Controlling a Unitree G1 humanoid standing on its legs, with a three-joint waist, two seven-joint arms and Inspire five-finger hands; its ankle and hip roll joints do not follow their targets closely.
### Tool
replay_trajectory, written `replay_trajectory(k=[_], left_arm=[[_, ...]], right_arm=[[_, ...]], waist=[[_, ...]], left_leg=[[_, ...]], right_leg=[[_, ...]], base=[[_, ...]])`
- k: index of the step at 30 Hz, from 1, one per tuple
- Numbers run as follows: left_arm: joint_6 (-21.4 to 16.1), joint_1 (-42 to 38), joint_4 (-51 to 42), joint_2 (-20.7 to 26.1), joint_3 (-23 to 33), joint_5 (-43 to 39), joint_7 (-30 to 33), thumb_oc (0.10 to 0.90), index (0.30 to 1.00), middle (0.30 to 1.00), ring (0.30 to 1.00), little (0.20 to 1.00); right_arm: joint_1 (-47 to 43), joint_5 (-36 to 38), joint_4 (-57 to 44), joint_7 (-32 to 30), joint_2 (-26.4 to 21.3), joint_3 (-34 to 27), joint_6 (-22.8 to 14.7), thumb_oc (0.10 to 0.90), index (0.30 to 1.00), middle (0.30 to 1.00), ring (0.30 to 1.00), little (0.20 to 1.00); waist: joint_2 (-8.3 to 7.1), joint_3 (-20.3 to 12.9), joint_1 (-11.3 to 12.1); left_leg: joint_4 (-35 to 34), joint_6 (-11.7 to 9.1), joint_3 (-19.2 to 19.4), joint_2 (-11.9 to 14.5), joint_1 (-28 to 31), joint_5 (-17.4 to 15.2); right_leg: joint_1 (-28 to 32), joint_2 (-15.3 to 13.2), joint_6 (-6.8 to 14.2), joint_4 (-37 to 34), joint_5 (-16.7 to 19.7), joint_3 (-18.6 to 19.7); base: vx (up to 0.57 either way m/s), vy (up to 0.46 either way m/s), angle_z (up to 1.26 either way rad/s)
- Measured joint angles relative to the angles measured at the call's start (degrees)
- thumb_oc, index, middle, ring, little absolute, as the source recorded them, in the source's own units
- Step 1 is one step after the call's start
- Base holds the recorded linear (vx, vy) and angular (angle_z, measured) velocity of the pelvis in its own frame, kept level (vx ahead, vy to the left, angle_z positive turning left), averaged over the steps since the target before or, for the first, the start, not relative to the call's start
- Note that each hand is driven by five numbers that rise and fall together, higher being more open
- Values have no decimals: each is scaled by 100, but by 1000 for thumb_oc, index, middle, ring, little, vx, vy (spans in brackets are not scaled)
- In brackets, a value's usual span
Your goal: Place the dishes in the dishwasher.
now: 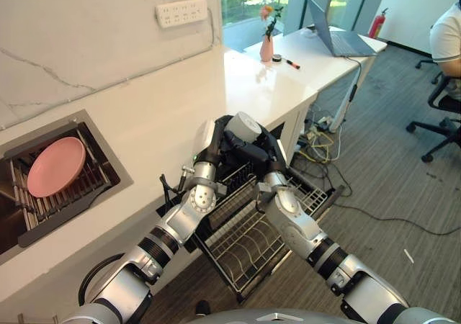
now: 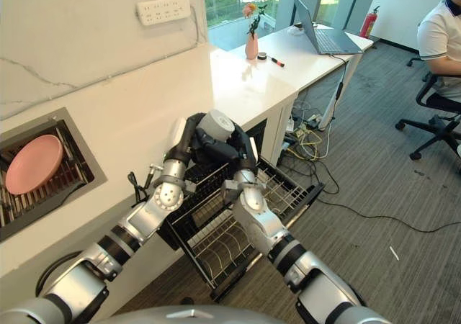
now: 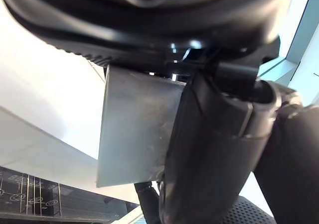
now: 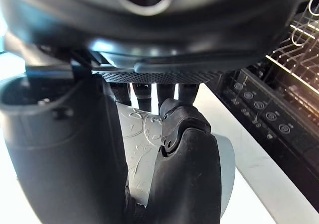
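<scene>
Where the two arms meet at the centre of the head views, both hands are closed around one grey metal cup (image 1: 243,127), held above the dishwasher rack (image 1: 248,241). Left hand (image 1: 216,145) grips the cup from the left side; its wrist view shows the cup's metal wall against the curled fingers (image 3: 214,149). Right hand (image 1: 261,153) grips it from the right, and its wrist view shows the fingers (image 4: 187,154) wrapped round the pale, patterned surface of the cup. The rack is a dark wire basket, pulled out below the white counter (image 1: 166,115), lower centre of the frame. A pink plate (image 1: 56,166) lies tilted on the drying rack in the sink (image 1: 90,133), left edge of the frame, well apart from the hands. Upper centre, a wall socket strip (image 1: 181,11). Upper right, a desk (image 1: 317,54) carries a pink vase (image 1: 266,48) with flowers and an open laptop (image 1: 337,36). A seated person (image 1: 446,39) appears at the far right edge.
</scene>
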Motion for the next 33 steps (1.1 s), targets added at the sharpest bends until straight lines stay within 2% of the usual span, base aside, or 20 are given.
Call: replay_trajectory(k=[6, 8, 11, 16, 22, 28, 29, 30, 32, 33], left_arm=[[-224, -219, 0, -9, -371, 174, 61, 800, 900, 900, 900, 900], [-228, -307, 1, -41, -461, 286, 62, 800, 900, 900, 900, 900], [-260, -380, 0, -66, -589, 394, 59, 800, 900, 900, 900, 900], [-341, -442, 0, -302, -830, 767, 25, 800, 900, 900, 900, 900], [-553, -446, -2, -369, -961, 1030, -93, 800, 900, 900, 900, 900], [-556, -445, -2, -352, -973, 1030, -136, 800, 900, 900, 900, 900], [-591, -356, -67, -221, -871, 1031, -237, 800, 900, 900, 900, 900], [-778, 4, -577, 131, -613, 1030, -595, 800, 900, 900, 900, 900], [-778, 4, -577, 131, -613, 1030, -595, 800, 900, 900, 900, 900], [-1294, 1450, -2004, 1033, -92, 1011, -856, 800, 900, 900, 900, 900]], right_arm=[[0, -211, 2, -606, 261, -402, 9, 400, 300, 300, 300, 300], [0, -673, 9, -872, 284, -552, 24, 400, 300, 300, 300, 300], [0, -847, 18, -1062, 288, -690, 39, 400, 300, 300, 300, 300], [0, -959, 97, -1495, 474, -1231, 49, 400, 300, 300, 300, 300], [0, -1278, 112, -1791, 507, -1594, 176, 400, 300, 300, 300, 300], [0, -1295, 122, -1824, 468, -1632, 196, 400, 300, 300, 300, 300], [37, -1348, 93, -1802, 404, -1726, 234, 400, 300, 300, 300, 300], [271, -1639, -41, -1593, 261, -1754, 253, 400, 300, 300, 300, 300], [271, -1639, -41, -1593, 261, -1754, 253, 400, 300, 300, 300, 300], [989, -1948, -681, -1449, -164, -1720, 202, 400, 300, 300, 300, 300]], waist=[[35, -5, 2], [70, 0, -4], [101, -7, 1], [154, 5, 0], [186, 19, 0], [190, 22, 8], [206, 32, 42], [226, 61, 62], [226, 61, 62], [250, 133, 127]], left_leg=[[0, 0, -40, -5, -7, 0], [0, 0, -47, -6, -12, 0], [0, 0, -49, -4, -12, 1], [0, 0, -58, -6, -15, 1], [0, 0, -71, -7, -18, 1], [0, 0, -72, -8, -21, 1], [-1, -1, -87, -16, -34, 2], [-2, -2, -96, -15, -55, 3], [-2, -2, -96, -15, -55, 3], [-1, -4, -127, -22, -32, 3]], right_leg=[[7, 1, -5, 0, -8, -31], [15, 1, -4, 0, -8, -41], [20, 3, -5, 0, -9, -46], [25, 4, -10, 0, -16, -67], [31, 4, -13, 0, -26, -92], [32, 4, -11, 0, -29, -98], [43, 5, -11, 1, -29, -110], [30, 14, -9, 2, -30, -116], [30, 14, -9, 2, -30, -116], [85, 7, -29, 0, -73, -222]], base=[[-2, -3, 3], [0, 0, 0], [0, 0, 0], [-1, -1, 1], [0, 0, 1], [0, 0, 0], [0, 0, 0], [0, 0, 0], [3, -5, 5], [6, -9, 10]])
